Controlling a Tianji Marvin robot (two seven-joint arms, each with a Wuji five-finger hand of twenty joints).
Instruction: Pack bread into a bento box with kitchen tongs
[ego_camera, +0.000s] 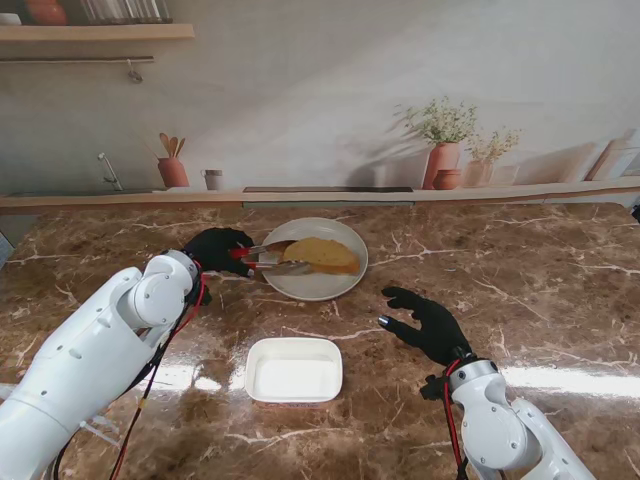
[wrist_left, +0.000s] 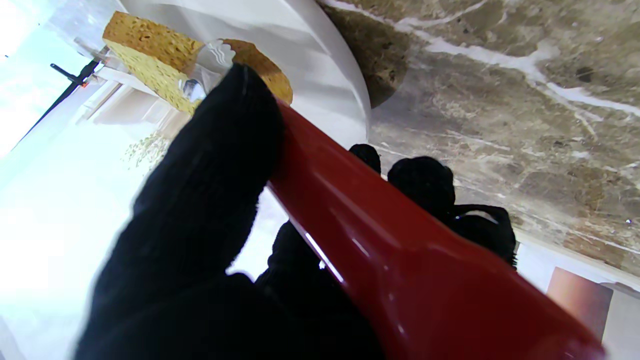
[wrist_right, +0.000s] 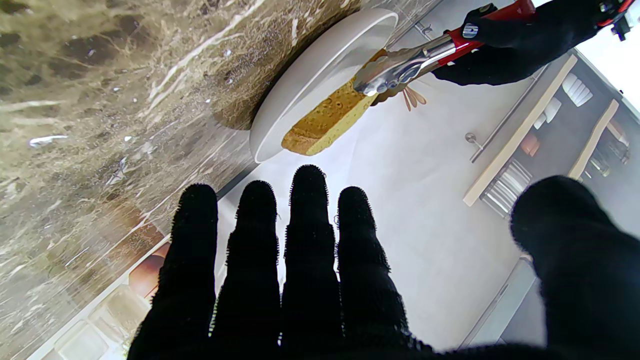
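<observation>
On the white plate (ego_camera: 300, 287), at the middle of the marble table (ego_camera: 540, 300), the bread slice (ego_camera: 322, 255) lies flat. The tongs (ego_camera: 272, 258) reach it from the left, metal tips at its near end; whether they already pinch it I cannot tell. My left hand (ego_camera: 217, 250) is wrapped around the red handles to work them. The bento box (ego_camera: 294, 369) sits nearer to me, empty, ready to receive. My right hand (ego_camera: 428, 322) hovers with fingers spread, holding nothing.

The hand (wrist_left: 210, 240) grips the red tongs (wrist_left: 400, 250); their metal tip (wrist_left: 212, 57) touches the bread (wrist_left: 150, 55) on the white plate (wrist_left: 320, 65), marble counter (wrist_left: 500, 100) beside it.
</observation>
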